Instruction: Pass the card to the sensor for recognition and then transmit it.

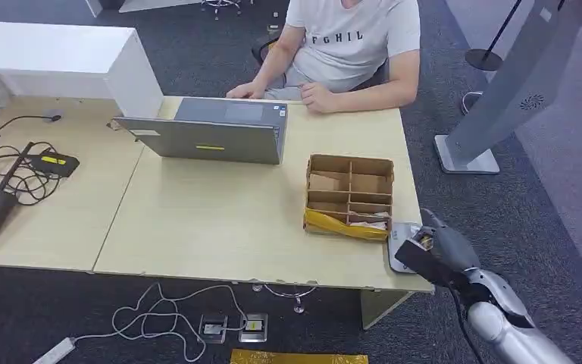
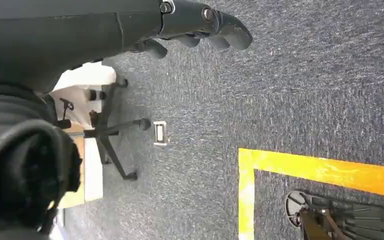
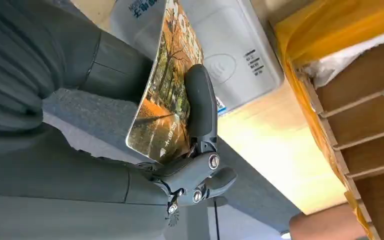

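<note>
Autumn-scene card (image 3: 167, 95) held tilted over grey sensor (image 3: 230, 50).

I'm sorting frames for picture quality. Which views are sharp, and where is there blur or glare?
Head view: even light, sharp, though the right hand and sensor are small. Right wrist view: the card is crisp, the near hand soft, with bright glare on the table. Left wrist view: carpet clear, the left hand dark.

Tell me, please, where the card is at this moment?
The card is held in the right hand at the table's near right corner, over the grey sensor beside the cardboard box.
</note>
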